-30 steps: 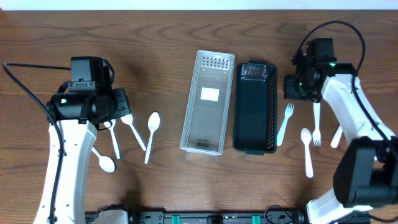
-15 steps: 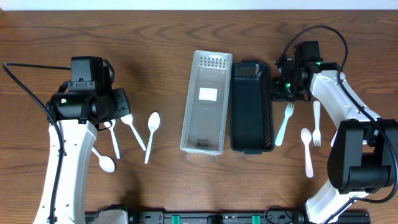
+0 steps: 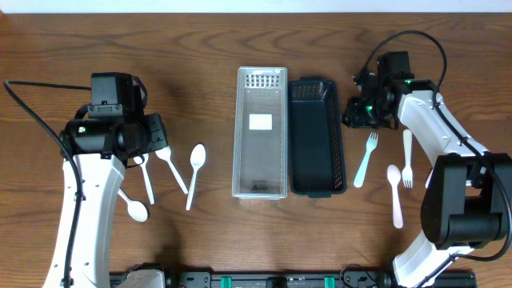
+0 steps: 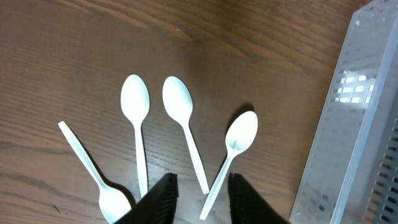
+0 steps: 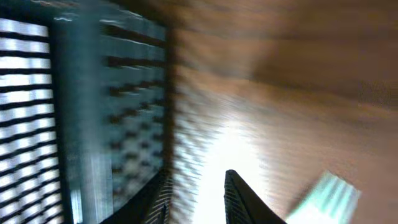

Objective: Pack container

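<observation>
- Hovering over the left side of the table [image 3: 200, 48], the left gripper [image 4: 199, 202] has its fingers [image 4: 163, 200] parted by a moderate gap; it holds nothing and touches nothing that shows.
- Under it four white spoons [image 4: 183, 134] lie fanned out on the wood; from the wrist, the handle tip of the rightmost one lines up with the gap between the fingers, but it rests flat on the table, ungripped.
- Mid-table stands the clear container [image 3: 261, 132], its long side running away from the robot; a pale label shows on its floor.
- Just beside it on the right lies the black container [image 3: 316, 136], long sides parallel; whether the two walls touch I cannot tell.
- Low by the far right corner of the black container sits the right gripper [image 3: 353, 114]; its fingers [image 5: 239, 193] are apart with nothing between them; one finger is right at the perforated outer wall, but the wrist view is too blurred to show contact.
- White forks [image 3: 366, 156] lie on the table to the right of the black container — two show plainly; the nearest is just below the right gripper, tines toward it.
</observation>
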